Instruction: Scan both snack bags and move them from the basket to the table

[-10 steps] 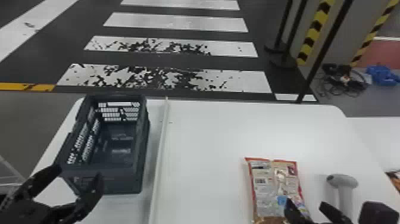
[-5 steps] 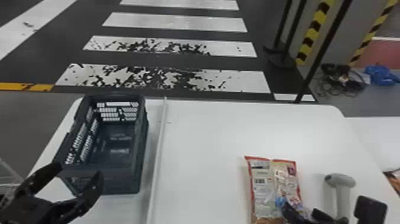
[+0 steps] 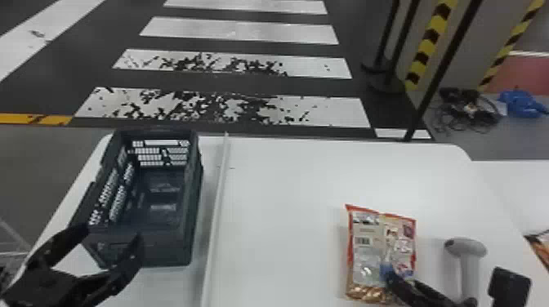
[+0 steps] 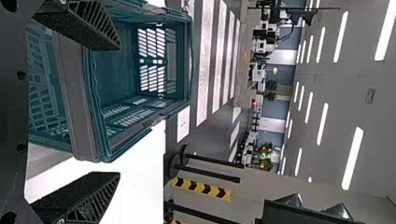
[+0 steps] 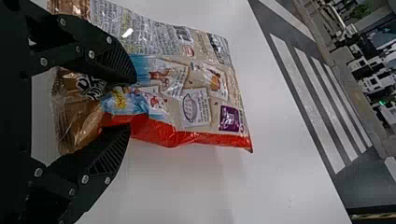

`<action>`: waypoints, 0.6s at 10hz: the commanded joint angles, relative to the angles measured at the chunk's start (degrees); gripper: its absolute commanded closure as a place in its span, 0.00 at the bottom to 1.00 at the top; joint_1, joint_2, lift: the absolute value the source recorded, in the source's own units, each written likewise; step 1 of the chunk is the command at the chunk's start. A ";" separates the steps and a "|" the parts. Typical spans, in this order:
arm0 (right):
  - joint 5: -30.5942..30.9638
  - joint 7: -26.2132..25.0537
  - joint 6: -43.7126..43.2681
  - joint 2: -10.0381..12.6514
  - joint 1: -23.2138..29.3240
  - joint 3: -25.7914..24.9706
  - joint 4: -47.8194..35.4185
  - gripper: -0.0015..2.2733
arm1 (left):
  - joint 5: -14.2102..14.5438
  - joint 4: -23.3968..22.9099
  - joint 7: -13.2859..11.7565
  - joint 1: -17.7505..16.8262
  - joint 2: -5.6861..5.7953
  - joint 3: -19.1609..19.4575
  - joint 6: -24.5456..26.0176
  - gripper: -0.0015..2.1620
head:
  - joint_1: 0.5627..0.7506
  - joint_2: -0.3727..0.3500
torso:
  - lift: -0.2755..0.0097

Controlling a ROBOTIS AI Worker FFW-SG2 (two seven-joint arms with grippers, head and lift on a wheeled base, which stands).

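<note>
My right gripper [image 3: 416,288] is low at the right of the head view, at the near right part of a snack bag [image 3: 363,249] lying on the white table. In the right wrist view the right gripper [image 5: 132,103] is closing on the snack bag [image 5: 187,88], whose blue and red film bunches between the fingers. A grey scanner [image 3: 469,263] is just right of the bag. The left gripper [image 3: 113,234] stands open by the near end of the dark basket [image 3: 173,249]; seen from the left wrist, the left gripper [image 4: 118,111] has the basket [image 4: 84,102] beyond its parted fingers.
A thin pale strip [image 3: 216,212] runs front to back between basket and bag on the table [image 3: 286,228]. Part of another orange package [image 3: 541,245] shows at the right edge. Black posts and striped pillars stand behind the table.
My right gripper has shifted slightly left, and its fingers have partly closed around the snack bag, which is now creased. The left gripper has hardly moved.
</note>
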 commanded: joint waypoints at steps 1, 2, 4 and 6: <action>-0.78 0.07 -2.47 0.23 0.77 -0.70 -0.70 0.99 | -0.08 0.14 0.00 -0.10 -0.09 -0.29 -0.17 0.01 | 0.70 0.44 | 0.62; -1.74 0.07 -2.82 0.23 1.56 -1.23 -2.10 0.99 | -0.08 -0.04 0.00 -0.10 -0.18 -0.38 -0.17 0.01 | 0.70 0.42 | 0.62; -4.12 -0.02 -2.11 0.23 2.35 -2.73 -6.06 0.99 | 0.01 -0.04 0.00 -0.19 -0.18 -0.55 -0.17 0.01 | 0.70 0.40 | 0.62; -6.84 -0.11 2.98 0.23 0.68 -6.15 -10.63 0.99 | -0.08 0.32 0.00 -0.63 -0.18 -0.55 0.00 0.01 | 0.70 0.38 | 0.62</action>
